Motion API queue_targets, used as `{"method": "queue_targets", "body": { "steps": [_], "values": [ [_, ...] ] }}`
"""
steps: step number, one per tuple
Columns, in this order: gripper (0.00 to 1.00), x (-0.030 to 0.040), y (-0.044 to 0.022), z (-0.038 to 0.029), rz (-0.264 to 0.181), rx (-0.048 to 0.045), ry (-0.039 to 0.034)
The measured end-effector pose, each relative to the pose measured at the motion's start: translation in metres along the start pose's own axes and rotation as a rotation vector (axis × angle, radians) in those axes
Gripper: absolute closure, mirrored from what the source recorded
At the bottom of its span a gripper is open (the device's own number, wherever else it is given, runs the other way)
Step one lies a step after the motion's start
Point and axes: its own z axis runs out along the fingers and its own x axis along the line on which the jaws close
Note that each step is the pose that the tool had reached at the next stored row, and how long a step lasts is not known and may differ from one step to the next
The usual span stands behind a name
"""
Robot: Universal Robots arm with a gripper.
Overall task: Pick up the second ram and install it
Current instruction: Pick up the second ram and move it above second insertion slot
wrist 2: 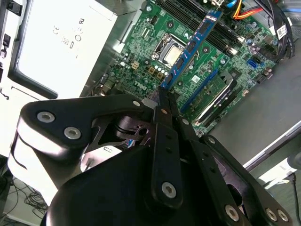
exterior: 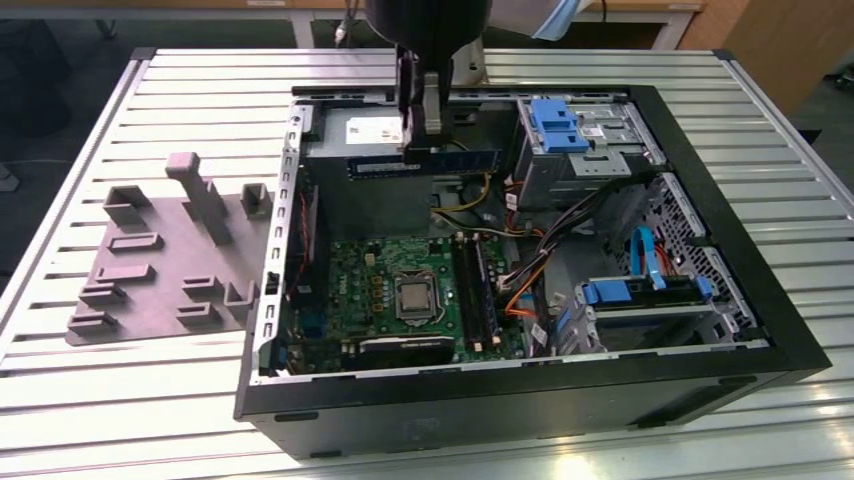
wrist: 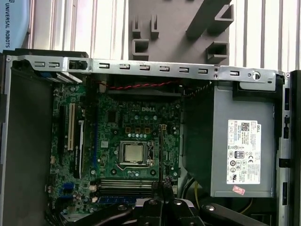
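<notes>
Status on the second ram [exterior: 470,160]: it hangs in the air above the open computer case [exterior: 534,392], lying level and crossways in the exterior view, up at the far end of the case in front of the power-supply box [exterior: 374,200]. The gripper [exterior: 427,145] comes straight down from above, and I see its fingers pressed together on the stick near the middle of its length, with a stretch of stick jutting out to either side.

In the second wrist view the second ram [wrist 2: 193,44] runs away from the gripper [wrist 2: 162,94] as a narrow blue-green strip with a row of black chips, pinched near its middle between the two dark finger plates. In the first wrist view I get it edge-on, the second ram [wrist: 161,150] a thin dark line rising from the gripper [wrist: 162,188].

Below it lies the green board [exterior: 360,265], with the processor socket [exterior: 416,298] near its middle and the long black slots [exterior: 474,290] just beside the socket on the exterior view's right. The stick is well apart from those slots and touches nothing but the fingers. Both wrist views look down on the green board [wrist 2: 141,52] [wrist: 117,127]; in the first wrist view, the power-supply box [wrist: 240,141] sits next to it with its white label up.

Outward again: blue drive brackets [exterior: 554,125] sit on the exterior view's right side of the case. The grey plastic tray [exterior: 154,290] with its raised blocks lies on the slatted table [exterior: 200,70] to the exterior view's left of the case.
</notes>
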Motion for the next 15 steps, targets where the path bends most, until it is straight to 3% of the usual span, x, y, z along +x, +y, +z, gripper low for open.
{"method": "queue_targets", "body": {
  "steps": [15],
  "values": [
    [0.89,0.0016,-0.0037,0.0096,0.004,0.0003,-0.0001]
  ]
}}
